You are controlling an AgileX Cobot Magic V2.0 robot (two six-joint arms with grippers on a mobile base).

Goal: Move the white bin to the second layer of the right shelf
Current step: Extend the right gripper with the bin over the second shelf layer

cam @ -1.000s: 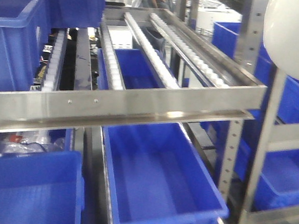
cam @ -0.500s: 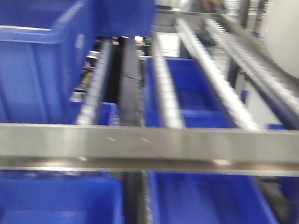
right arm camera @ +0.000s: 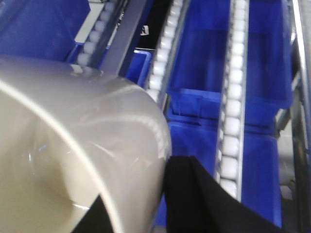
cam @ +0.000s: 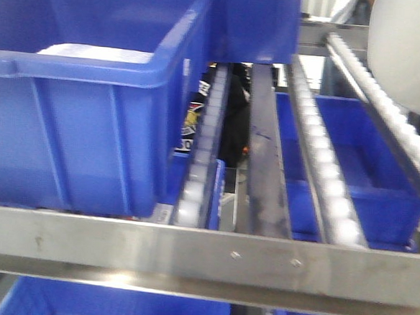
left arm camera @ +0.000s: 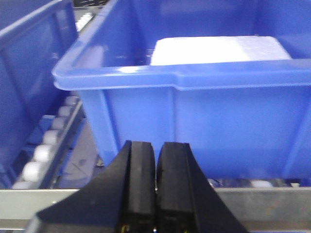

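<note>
Steel rack filling the front view: sloping shelf (cam: 265,197) of dark steel rails and white roller tracks (cam: 324,173), closed at the near edge by a riveted front rail (cam: 189,253). Big blue crate (cam: 83,112) on the left half of that level, close behind the rail, with something flat and white (left arm camera: 218,48) inside, its nature unclear. Second blue crate (cam: 255,24) further up the slope, just behind the first. More blue crates (cam: 361,161) on the level below, seen through the gaps between tracks, and another (cam: 113,306) under the front rail. Dark clutter behind the rack, too blurred to name.

Bin (cam: 408,52) up in the top right corner of the front view, cream-white and glossy, above the right-hand tracks and not resting on them. Same bin large in the right wrist view, rounded side close to the lens, roller tracks and blue crates beneath it.

Right gripper (right arm camera: 194,204) visible only as black finger parts beside the bin's wall; clamped or not, cannot tell from this angle.

Left gripper (left arm camera: 156,194) low at the front rail, facing the big crate's near wall, two black fingers (left arm camera: 138,184) pressed together with nothing between them
</note>
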